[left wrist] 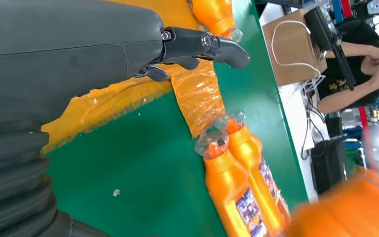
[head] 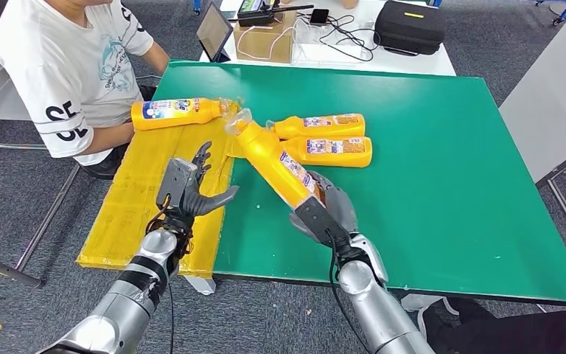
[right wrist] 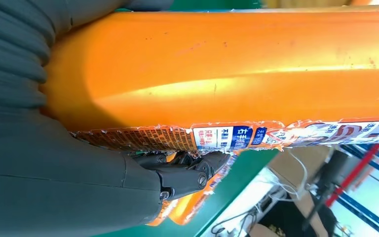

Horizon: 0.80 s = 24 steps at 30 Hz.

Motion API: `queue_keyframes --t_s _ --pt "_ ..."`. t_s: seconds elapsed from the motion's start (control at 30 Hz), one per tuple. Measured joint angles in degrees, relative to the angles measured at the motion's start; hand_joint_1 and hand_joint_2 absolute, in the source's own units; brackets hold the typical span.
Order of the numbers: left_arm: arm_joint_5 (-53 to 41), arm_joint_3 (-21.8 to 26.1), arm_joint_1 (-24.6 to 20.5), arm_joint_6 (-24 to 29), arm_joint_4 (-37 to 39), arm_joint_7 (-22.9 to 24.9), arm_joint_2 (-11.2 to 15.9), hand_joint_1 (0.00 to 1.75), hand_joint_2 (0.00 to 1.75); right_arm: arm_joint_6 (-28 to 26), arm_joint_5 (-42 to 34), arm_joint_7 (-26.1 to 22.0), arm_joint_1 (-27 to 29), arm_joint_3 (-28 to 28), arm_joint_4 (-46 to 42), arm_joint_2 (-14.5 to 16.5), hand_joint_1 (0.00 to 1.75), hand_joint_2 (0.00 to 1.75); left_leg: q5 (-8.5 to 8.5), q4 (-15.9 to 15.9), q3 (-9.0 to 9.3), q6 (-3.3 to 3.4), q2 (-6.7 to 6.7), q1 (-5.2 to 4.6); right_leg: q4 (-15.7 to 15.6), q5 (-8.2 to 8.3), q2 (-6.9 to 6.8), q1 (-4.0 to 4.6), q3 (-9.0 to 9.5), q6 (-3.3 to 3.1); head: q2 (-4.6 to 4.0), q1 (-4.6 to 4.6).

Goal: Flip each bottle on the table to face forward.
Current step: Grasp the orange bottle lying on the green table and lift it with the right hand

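My right hand [head: 328, 209] grips the base of an orange bottle [head: 273, 158] and holds it tilted above the green table [head: 449, 199], cap toward the far left. In the right wrist view the held bottle [right wrist: 227, 69] sits against the hand [right wrist: 79, 182]. Two more orange bottles [head: 317, 126] [head: 332, 151] lie side by side behind it, caps to the left; the left wrist view shows them too [left wrist: 227, 192] [left wrist: 256, 163]. A fourth bottle [head: 177, 113] lies on the yellow mat [head: 155, 206]. My left hand [head: 188, 188] hovers open over that mat, fingers spread [left wrist: 197, 47].
A person in a white shirt [head: 66, 66] sits at the table's far left corner, close to the mat. Behind the green table stands a white table [head: 339, 51] with a cardboard box [head: 269, 40], a tablet [head: 214, 29], cables and a black case [head: 409, 26].
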Motion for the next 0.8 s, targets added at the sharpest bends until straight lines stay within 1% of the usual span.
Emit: queue_keyframes --t_s 0.07,0.1,0.27,0.4,0.5,0.63,0.8 --pt "0.4 0.0 0.1 -1.4 0.0 0.6 0.0 0.0 1.75 -0.1 -0.7 -0.1 0.4 0.0 -1.1 0.3 1.75 1.75 0.0 0.0 0.0 0.0 0.01 0.0 0.0 0.0 0.0 0.0 0.0 0.0 0.0 0.0" --pt "1.3 0.0 0.1 -3.2 0.0 1.1 0.0 0.0 1.75 -0.1 -1.0 -0.1 0.5 0.0 -1.5 0.5 1.75 1.75 0.0 0.0 0.0 0.0 0.01 0.0 0.0 0.0 0.0 0.0 0.0 0.0 0.0 0.0" --pt "6.9 0.0 0.1 -12.0 0.0 3.5 -0.1 0.0 1.75 0.1 -1.7 -0.2 0.5 0.2 -1.9 1.1 1.75 1.75 0.0 0.0 0.0 0.0 0.03 0.01 0.0 0.0 0.01 0.01 -0.01 0.0 0.0 0.0" --pt "15.2 -0.4 0.1 -22.0 0.0 6.4 -0.3 0.0 1.75 0.4 -1.9 -1.1 0.2 1.4 -0.7 1.9 1.75 1.75 0.0 0.0 -0.01 0.0 0.05 0.01 0.0 0.0 0.01 0.02 -0.03 0.0 0.0 0.0" --pt "19.5 -1.2 0.2 -26.5 0.0 7.6 -0.4 0.0 1.75 0.5 -2.1 -2.0 -0.1 2.4 0.7 2.5 1.75 1.75 0.0 0.0 -0.02 0.0 0.05 0.01 0.0 0.0 0.01 0.02 -0.04 0.0 0.0 0.0" --pt "23.7 -2.6 0.3 -29.9 -0.6 8.4 -0.3 0.0 1.75 0.9 -2.5 -3.1 -0.2 3.5 2.3 2.8 1.75 1.75 0.0 0.0 -0.04 0.0 0.01 0.01 0.0 0.0 0.0 0.01 -0.04 0.0 0.01 0.0" --pt "25.0 -4.4 1.3 -28.8 -3.4 8.5 -0.2 0.0 1.75 1.5 -2.5 -3.4 -0.1 4.6 3.7 3.1 1.75 1.75 0.0 0.0 -0.04 0.0 0.0 0.01 0.0 0.0 0.0 0.01 -0.04 0.0 0.01 0.01"
